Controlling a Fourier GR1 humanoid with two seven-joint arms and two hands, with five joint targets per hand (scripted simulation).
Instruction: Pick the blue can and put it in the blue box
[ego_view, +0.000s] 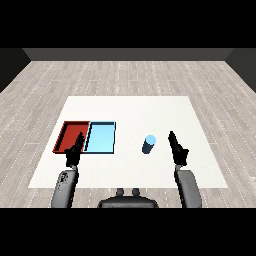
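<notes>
A blue can (148, 144) stands upright on the white table (130, 115), right of the middle. The light blue tray (100, 138) lies to its left, with nothing in it. My right hand (177, 149) is just right of the can, a small gap apart, its fingers straight and pointing forward. My left hand (74, 151) hovers over the near edge of the trays, around where the two meet, fingers straight and holding nothing.
A red tray (71, 136) lies against the left side of the light blue one. White table surface stretches behind the can and trays to the far edge.
</notes>
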